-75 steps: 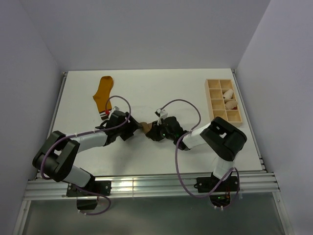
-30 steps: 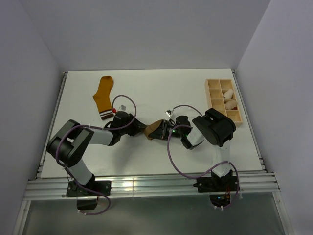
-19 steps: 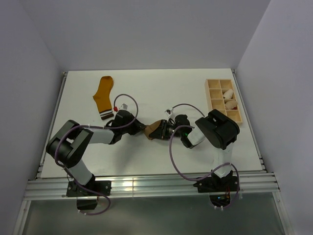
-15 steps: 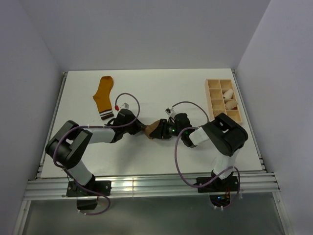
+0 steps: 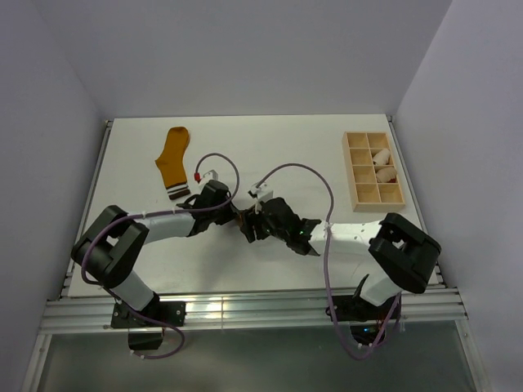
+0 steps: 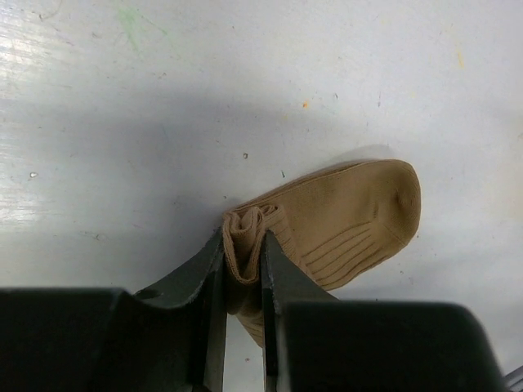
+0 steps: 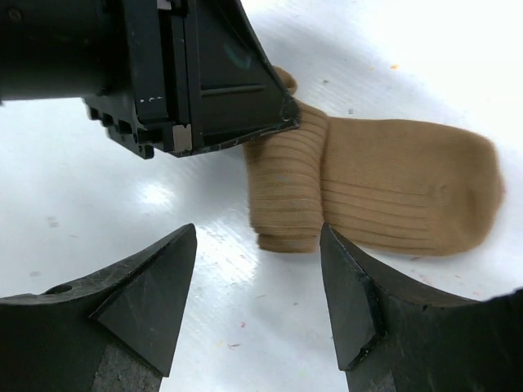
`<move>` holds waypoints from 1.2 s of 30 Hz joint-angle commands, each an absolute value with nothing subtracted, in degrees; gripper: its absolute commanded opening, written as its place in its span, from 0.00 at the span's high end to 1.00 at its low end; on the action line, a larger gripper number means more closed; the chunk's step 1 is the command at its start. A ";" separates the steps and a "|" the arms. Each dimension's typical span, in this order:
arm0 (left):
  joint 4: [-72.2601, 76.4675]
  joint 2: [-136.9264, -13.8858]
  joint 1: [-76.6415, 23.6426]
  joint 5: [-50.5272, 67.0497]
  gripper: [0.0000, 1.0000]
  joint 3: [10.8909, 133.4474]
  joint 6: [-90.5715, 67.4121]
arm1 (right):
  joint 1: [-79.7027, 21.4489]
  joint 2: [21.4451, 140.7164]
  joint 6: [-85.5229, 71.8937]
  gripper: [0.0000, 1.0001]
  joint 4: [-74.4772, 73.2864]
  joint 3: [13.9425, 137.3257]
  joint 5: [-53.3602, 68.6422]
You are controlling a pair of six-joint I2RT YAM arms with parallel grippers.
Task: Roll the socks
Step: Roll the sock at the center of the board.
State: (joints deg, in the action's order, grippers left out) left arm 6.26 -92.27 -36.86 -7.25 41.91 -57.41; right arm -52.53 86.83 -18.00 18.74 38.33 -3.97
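top cam sits high at the near edge, looking down over the whole worktop (image 5: 286,147). both wrist cams hang close above it, looking at the tan sock (image 6: 343,220).

Tan sock (image 6: 343,216) half-rolled; mustard sock (image 5: 173,159) flat
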 commanded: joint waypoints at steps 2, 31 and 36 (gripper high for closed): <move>0.35 -91.84 -37.70 -10.20 1.00 43.42 -54.32 | -56.42 88.76 -10.47 0.30 15.29 42.62 -17.57; -2.02 -92.90 -38.15 -5.01 0.88 46.15 -58.18 | -67.41 107.94 -5.09 0.94 17.40 48.43 -34.30; -0.62 -89.74 -37.36 -5.63 0.44 43.86 -61.25 | -64.17 104.25 -11.33 1.00 18.63 44.22 -26.30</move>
